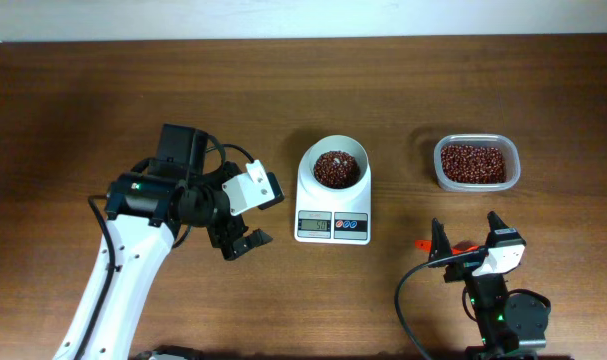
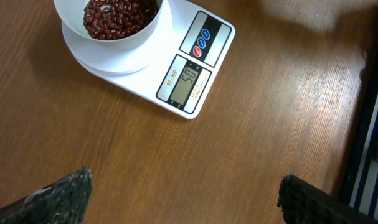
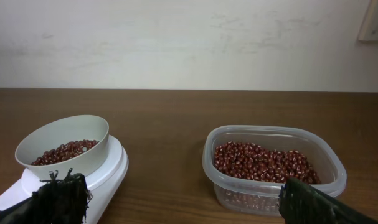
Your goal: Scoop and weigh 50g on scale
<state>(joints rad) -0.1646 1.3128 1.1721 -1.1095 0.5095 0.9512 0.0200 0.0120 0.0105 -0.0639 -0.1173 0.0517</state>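
Overhead: one scale (image 1: pixel 332 208), one tub (image 1: pixel 515 168)

The scale (image 1: pixel 333 222) sits mid-table (image 1: pixel 103 100), with its display (image 1: pixel 314 226) at the front edge. The bowl (image 1: pixel 309 165) stands on the scale's rear half, with beans (image 1: pixel 336 169) in it. The tub (image 1: pixel 515 170) lies right of the scale, well apart and level with the bowl, and holds more beans (image 1: pixel 473 163). The left gripper (image 1: pixel 245 243) is left of the scale, near its front corner, not touching. The right gripper (image 1: pixel 468 240) is in front of the tub, right of the scale's front edge, apart from both.
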